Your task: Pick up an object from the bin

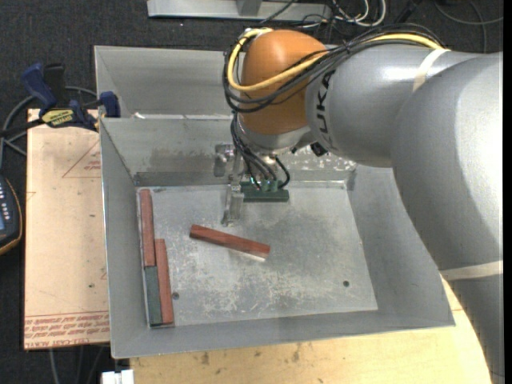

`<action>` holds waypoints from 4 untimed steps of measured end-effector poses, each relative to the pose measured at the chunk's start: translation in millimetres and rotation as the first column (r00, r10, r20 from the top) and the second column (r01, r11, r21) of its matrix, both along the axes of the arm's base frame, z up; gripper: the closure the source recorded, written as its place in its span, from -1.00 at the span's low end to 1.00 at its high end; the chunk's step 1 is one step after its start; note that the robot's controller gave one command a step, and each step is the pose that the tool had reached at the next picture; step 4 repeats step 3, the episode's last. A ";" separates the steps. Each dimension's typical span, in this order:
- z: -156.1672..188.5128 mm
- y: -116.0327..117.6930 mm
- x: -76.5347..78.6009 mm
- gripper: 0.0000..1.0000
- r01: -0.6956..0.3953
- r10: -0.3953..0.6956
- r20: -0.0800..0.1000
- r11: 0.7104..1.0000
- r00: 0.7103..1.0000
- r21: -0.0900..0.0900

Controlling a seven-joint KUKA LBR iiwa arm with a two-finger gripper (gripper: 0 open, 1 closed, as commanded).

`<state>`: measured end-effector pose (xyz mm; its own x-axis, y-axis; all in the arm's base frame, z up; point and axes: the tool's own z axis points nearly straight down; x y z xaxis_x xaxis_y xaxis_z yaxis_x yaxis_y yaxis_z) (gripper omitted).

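Nearest the lens is the arm's (416, 110) broad silver casing, smooth and rounded, coming in from the right and covering part of the bin's (320, 270) right wall. Down at its working end the gripper (233, 213) hangs as a slim metal piece over the middle of the floor, toward the back wall; whether it is parted or closed I cannot tell, and nothing shows in its grasp. Just below its tip lies a stick (230, 242) – flat, straight-edged, red-brown with a paler end on the right. It rests flat on the floor near the centre, its long axis running from upper left to lower right, only slightly tilted from the back wall's line. I cannot tell whether the tip touches it.

Above the gripper sit a small green board (266, 190) and a glossy orange dome (276, 78) looped by yellow and black cables (240, 54). Well apart, along the left wall, lie more sticks end on: two red-brown ones (146, 226) and a dark grey one (152, 294), parallel to that wall and touching each other. Dull scuffed grey metal makes up the floor – open between the sticks
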<state>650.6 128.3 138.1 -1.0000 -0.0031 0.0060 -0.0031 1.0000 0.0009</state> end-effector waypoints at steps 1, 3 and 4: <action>-70.2 -5.9 -53.2 -1.00 -0.163 0.163 0.002 0.987 0.987 0.000; 79.7 -31.8 -39.9 1.00 -0.336 0.336 0.018 0.942 0.942 -0.003; 79.7 -31.8 -39.9 1.00 -0.336 0.336 0.018 0.942 0.942 -0.003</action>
